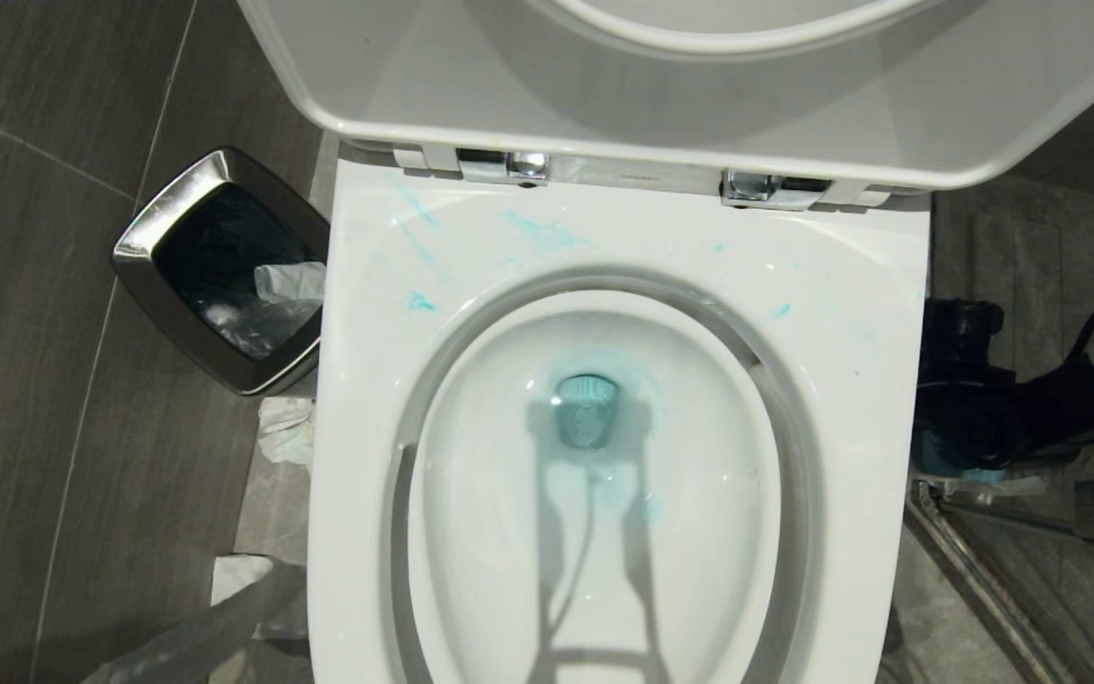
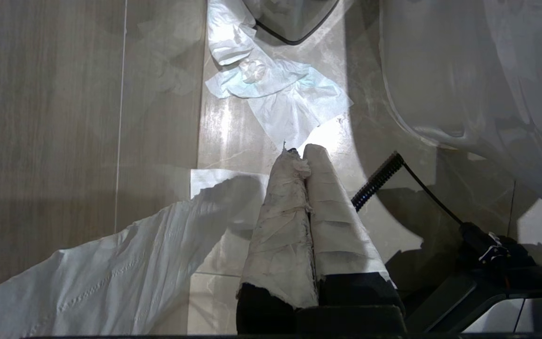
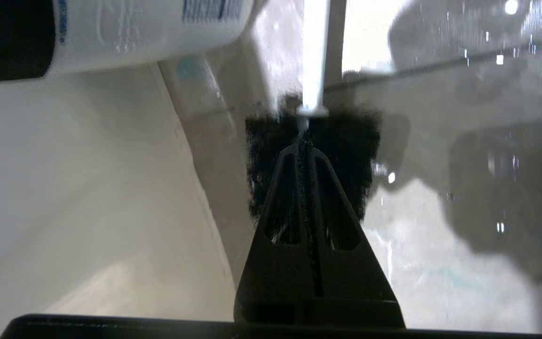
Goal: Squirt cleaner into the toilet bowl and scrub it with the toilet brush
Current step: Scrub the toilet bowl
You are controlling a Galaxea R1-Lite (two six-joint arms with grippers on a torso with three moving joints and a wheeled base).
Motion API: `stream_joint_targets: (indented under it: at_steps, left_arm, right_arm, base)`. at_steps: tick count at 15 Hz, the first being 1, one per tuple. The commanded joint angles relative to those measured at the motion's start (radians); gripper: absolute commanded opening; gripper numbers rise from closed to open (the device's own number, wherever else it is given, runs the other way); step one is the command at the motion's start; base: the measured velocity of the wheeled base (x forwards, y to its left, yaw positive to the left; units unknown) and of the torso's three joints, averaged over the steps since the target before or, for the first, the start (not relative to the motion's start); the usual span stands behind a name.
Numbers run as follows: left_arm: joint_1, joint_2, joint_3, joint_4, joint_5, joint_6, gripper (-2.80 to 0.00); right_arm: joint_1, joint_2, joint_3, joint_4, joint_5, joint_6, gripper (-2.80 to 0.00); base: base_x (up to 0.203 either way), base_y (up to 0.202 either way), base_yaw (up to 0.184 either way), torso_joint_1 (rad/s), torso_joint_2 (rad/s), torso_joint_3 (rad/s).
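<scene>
The toilet bowl (image 1: 822,313) stands open, its seat and lid raised. Turquoise cleaner (image 1: 542,233) streaks the back of the rim and tints the water round the drain (image 1: 588,399). In the right wrist view the toilet brush shows as a black bristle head (image 3: 365,141) with a slim white handle (image 3: 314,56) running away from it. My right gripper (image 3: 305,145) is shut and empty, its tips just in front of the bristles, low beside the toilet's outer wall (image 3: 64,188). My left gripper (image 2: 303,153), fingers wrapped in white paper, hangs shut over the floor.
A chrome-rimmed bin (image 1: 224,271) stands left of the toilet with crumpled tissue (image 2: 275,89) on the floor by it. A white bottle with blue print (image 3: 111,28) lies near the brush. Wet glass panelling (image 3: 464,141) is behind it. My dark right arm (image 1: 1060,389) is right of the toilet.
</scene>
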Motion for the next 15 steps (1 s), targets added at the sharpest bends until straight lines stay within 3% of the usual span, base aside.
stream_joint_targets:
  at_steps: [1,3,10,15]
  left_arm:
    - [0.000,0.000,0.008,-0.001,-0.001,0.001,-2.80]
    - [0.000,0.000,0.008,-0.001,-0.001,0.001,-2.80]
    - [0.000,0.000,0.008,-0.001,-0.007,0.031,-2.80]
    - [0.000,0.000,0.008,-0.001,-0.018,0.050,-2.80]
  right_arm:
    - [0.000,0.041,-0.002,-0.044,0.001,0.003,-2.80]
    - [0.002,0.083,0.004,-0.125,0.000,0.003,-2.80]
    - [0.019,0.135,0.016,-0.142,0.003,0.007,-2.80]
    - [0.078,0.097,0.162,-0.163,0.019,0.018,-2.80]
  base:
    - [0.000,0.000,0.000,0.000,0.00,0.000]
    - [0.000,0.000,0.000,0.000,0.00,0.000]
    - [0.000,0.000,0.000,0.000,0.00,0.000]
    - [0.000,0.000,0.000,0.000,0.00,0.000]
